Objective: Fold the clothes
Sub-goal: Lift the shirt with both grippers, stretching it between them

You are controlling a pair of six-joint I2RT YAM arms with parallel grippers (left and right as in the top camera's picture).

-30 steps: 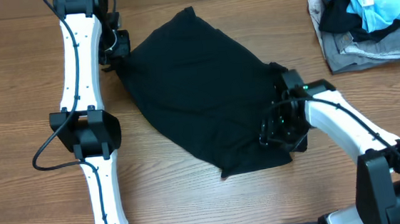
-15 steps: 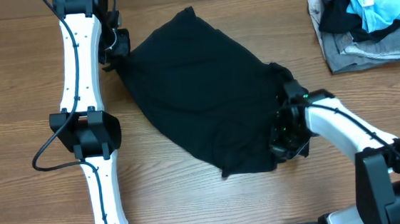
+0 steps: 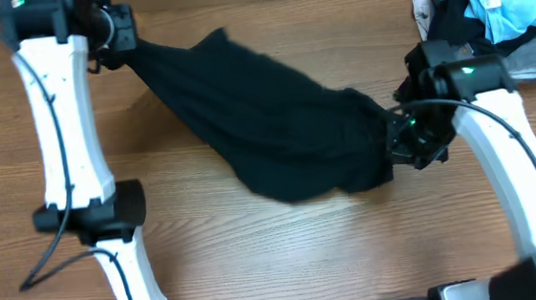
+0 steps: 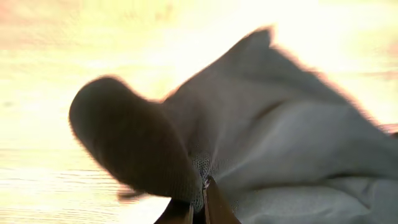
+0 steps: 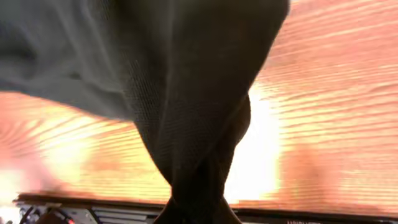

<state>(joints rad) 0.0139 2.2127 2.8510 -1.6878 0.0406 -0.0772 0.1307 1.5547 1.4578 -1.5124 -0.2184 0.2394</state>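
The left claw (image 3: 117, 37) and right claw (image 3: 406, 137), each apparently pinched shut on one end of the black garment (image 3: 266, 121), hold it stretched across the bench (image 3: 258, 266): spreading step, next requiring an even, flat lay-down.

Reads as bright and evenly lit from above in the overhead view, with sharp wood grain on the table (image 3: 258, 266), only a soft, narrow shadow beneath the black garment (image 3: 276, 130), and slight smear along that cloth's upper edge. Blows out heavily in the left wrist view, washing the table to pale yellow-white glare, lifting the dark fabric to grey, and blurring every outline except the weave near the bottom edge. Glows overexposed orange in the right wrist view, with a white hot spot beside the hanging fabric and crisp mesh only at mid-frame.
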